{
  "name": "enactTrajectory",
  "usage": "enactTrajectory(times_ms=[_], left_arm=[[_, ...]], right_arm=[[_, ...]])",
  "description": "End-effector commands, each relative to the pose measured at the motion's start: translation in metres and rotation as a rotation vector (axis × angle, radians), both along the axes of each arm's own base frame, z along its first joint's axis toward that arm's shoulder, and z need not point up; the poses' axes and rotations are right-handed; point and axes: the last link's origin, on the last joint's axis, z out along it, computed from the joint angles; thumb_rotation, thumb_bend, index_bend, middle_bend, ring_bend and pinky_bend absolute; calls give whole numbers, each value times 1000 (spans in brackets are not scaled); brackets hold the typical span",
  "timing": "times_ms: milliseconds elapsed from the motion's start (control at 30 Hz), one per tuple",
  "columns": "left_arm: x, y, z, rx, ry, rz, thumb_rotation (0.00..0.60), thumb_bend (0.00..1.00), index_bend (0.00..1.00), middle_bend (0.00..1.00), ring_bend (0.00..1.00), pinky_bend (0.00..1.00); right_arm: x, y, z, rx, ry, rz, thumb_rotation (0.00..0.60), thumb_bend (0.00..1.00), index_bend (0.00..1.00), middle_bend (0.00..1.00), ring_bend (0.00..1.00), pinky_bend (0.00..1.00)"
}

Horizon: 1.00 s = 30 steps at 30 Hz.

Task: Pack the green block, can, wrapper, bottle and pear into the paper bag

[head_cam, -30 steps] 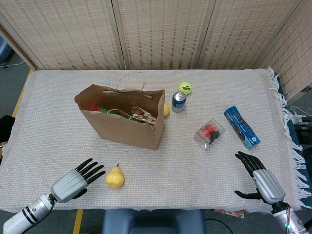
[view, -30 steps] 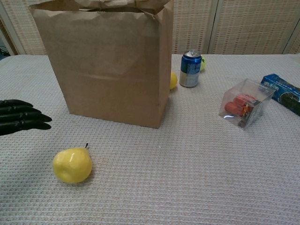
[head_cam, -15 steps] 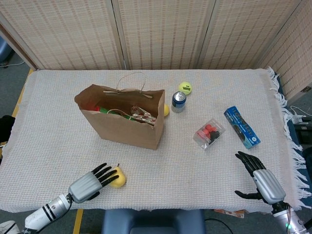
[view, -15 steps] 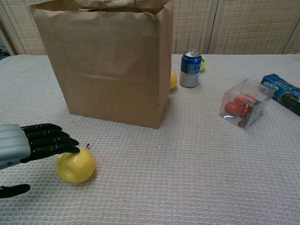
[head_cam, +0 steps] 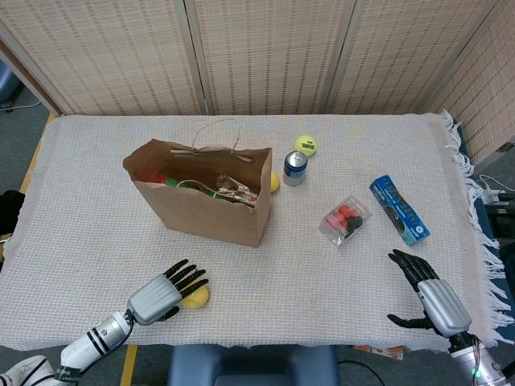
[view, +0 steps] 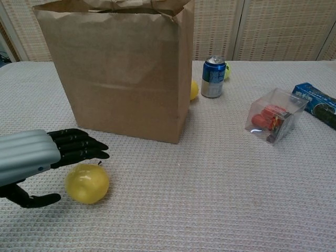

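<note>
Woven screens behind, pale knit cloth over table — largest item on it paper bag, standing upright left of centre, mouth open, something green and a crinkly wrapper visible inside from head view. Further right, blue packet near right edge, then clear box of red pieces between packet and bag. Can upright just beside bag's far right corner, not yet packed; tennis ball behind it, small yellow ball tucked against bag's corner. Bottle not clearly made out. Left hand spread over pear, fingers stretched straight across its top, thumb low on near side — open, holding nothing, contact unclear. Right hand resting at near right edge, well apart from everything, fingers loosely apart, empty. Pear at near left, in front of bag, lying free on cloth. Probably light, rigid, smooth-skinned and round, so likely to roll or slip; best taken around widest part with thumb opposing fingers, not by stem. Bag walls thin, prone to tip if bumped on drop-in.
</note>
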Motion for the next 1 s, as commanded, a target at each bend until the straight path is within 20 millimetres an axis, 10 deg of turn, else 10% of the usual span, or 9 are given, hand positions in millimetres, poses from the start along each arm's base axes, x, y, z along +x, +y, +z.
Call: enactTrajectory(times_ms=[33, 633, 800, 1000], left_arm=[[3, 0, -3, -13, 7, -4, 600, 349, 0, 0, 0, 42], [-9, 5, -28, -28, 19, 49, 600, 399, 149, 21, 21, 133], [-12, 1, -30, 4, -13, 24, 600, 541, 514, 315, 286, 409], [-16, 1, -21, 61, -61, 15, 600, 595, 690, 618, 588, 682]], right_arm=[[0, 0, 0, -1, -1, 0, 600, 11, 0, 0, 0, 59], [0, 0, 2, -5, -5, 1, 600, 11, 0, 0, 0, 59], [0, 0, 1, -2, -5, -1, 600, 11, 0, 0, 0, 60], [0, 0, 2, -4, -6, -3, 600, 11, 0, 0, 0, 60]])
